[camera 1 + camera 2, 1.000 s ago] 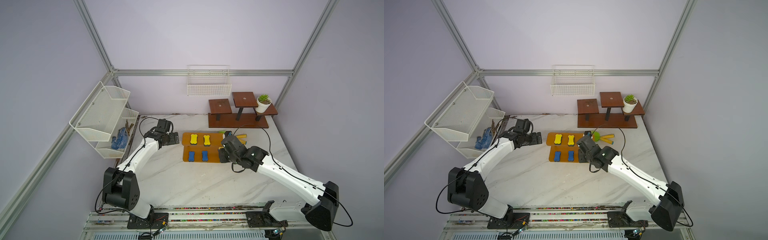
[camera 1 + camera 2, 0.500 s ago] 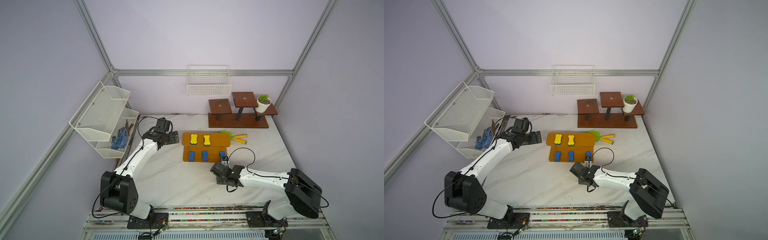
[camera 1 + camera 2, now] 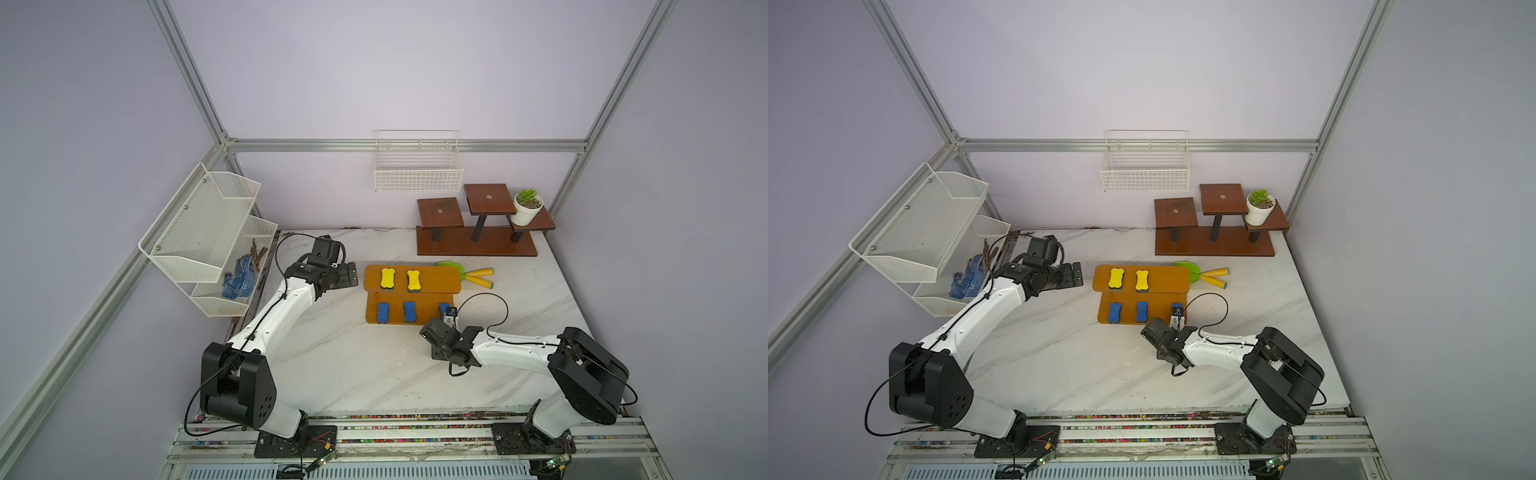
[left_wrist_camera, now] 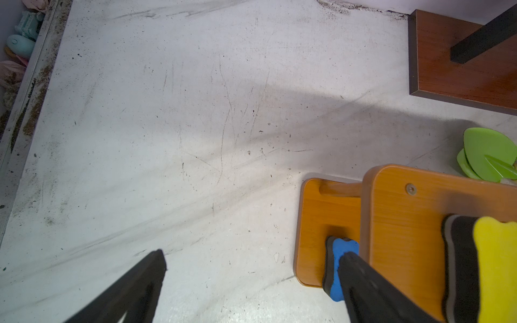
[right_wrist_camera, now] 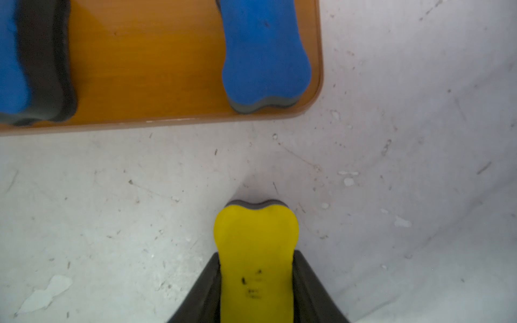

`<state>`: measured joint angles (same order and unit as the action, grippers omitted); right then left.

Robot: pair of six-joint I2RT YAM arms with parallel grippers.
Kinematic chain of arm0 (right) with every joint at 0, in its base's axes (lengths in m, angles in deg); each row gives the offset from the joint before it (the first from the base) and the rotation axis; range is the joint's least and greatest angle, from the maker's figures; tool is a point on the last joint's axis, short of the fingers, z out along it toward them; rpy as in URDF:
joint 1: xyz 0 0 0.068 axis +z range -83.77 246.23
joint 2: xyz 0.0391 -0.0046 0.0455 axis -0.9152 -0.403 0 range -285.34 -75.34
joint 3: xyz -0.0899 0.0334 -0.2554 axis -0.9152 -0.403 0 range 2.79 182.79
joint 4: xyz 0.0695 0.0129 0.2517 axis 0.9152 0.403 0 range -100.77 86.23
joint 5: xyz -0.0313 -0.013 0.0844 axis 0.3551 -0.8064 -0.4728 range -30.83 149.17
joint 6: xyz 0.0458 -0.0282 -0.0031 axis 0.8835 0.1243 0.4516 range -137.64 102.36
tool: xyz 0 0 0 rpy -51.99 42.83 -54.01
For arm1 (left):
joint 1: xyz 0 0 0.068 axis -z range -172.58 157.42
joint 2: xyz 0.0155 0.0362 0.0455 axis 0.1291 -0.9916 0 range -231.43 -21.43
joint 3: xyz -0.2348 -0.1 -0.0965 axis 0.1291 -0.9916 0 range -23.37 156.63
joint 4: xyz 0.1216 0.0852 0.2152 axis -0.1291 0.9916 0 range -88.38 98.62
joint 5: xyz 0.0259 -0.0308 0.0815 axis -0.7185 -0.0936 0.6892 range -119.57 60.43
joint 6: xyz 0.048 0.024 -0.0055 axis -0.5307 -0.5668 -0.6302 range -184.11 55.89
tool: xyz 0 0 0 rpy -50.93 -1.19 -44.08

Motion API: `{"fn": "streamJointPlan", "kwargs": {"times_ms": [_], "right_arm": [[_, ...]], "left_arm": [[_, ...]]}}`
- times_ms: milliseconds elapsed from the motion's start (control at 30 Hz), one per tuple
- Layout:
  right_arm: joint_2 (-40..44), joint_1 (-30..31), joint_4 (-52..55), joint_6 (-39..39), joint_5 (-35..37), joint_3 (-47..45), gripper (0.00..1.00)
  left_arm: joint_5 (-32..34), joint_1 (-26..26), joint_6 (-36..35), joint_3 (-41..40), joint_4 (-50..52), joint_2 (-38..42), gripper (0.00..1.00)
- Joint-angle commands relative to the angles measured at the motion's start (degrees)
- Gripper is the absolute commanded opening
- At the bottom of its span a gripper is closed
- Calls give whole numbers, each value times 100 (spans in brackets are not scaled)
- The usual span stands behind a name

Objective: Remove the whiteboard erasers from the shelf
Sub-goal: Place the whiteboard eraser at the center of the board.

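Overhead, in both top views: stretching the left arm toward the shelf [image 3: 432, 276], left gripper [image 3: 347, 276] spread wide, empty, just beside the upper step; folding the right arm low before the lower step.

Left wrist: showing fingers [image 4: 134, 285] well apart.

Right wrist: flanking a yellow eraser [image 5: 256, 229] lying on the table [image 5: 112, 209] with the right gripper [image 5: 256, 257], squeezing or slack unclear; bearing unreadable dark smudges on top.

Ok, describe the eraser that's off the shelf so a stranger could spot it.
Find the orange shelf mid-table. Just in front of its lower step's right corner is the right gripper, low over the table. Between its jaws is a yellow eraser, the only one off the shelf; the other yellows sit on the upper step.
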<state>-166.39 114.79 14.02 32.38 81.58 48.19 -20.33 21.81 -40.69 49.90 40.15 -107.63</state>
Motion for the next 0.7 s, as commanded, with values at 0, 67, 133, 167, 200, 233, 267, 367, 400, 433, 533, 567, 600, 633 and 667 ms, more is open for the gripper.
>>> {"fn": "streamJointPlan", "kwargs": {"times_ms": [0,67,133,167,200,233,267,367,400,433,533,567,600,633,667], "right_arm": [[-3,-78,-140,-203,31,3,46],[62,-92,-124,-272,0,29,51],[113,-92,-79,-305,-36,38,54],[154,-92,-38,-317,-35,41,55],[199,-96,29,-326,-50,50,56],[228,-92,103,-334,-62,76,56],[376,-92,194,-346,-66,104,56],[889,-92,516,-413,0,211,56],[1149,-92,557,-435,58,193,56],[1353,-96,558,-451,122,161,56],[1935,-147,414,-519,318,-41,57],[2096,-224,281,-576,338,-172,57],[2255,-383,120,-653,275,-332,57],[2363,-559,-17,-739,184,-471,57],[2468,-793,-188,-831,49,-634,57]], "left_arm": [[80,20,-22,29,-66,102,100],[86,20,-26,35,-65,90,100],[70,20,-21,54,-56,74,100],[52,20,-15,64,-49,68,100],[33,20,-8,83,-17,59,100],[27,26,18,114,24,63,100],[11,37,38,165,87,72,100],[-61,234,139,533,460,93,98],[-58,355,204,727,646,94,97],[-49,476,281,908,825,79,96],[223,1056,552,1617,1433,-80,94],[368,1292,651,1891,1625,-175,94],[457,1525,755,2123,1780,-279,94],[509,1678,842,2310,1887,-389,93],[543,1899,945,2530,1994,-543,93]]}}
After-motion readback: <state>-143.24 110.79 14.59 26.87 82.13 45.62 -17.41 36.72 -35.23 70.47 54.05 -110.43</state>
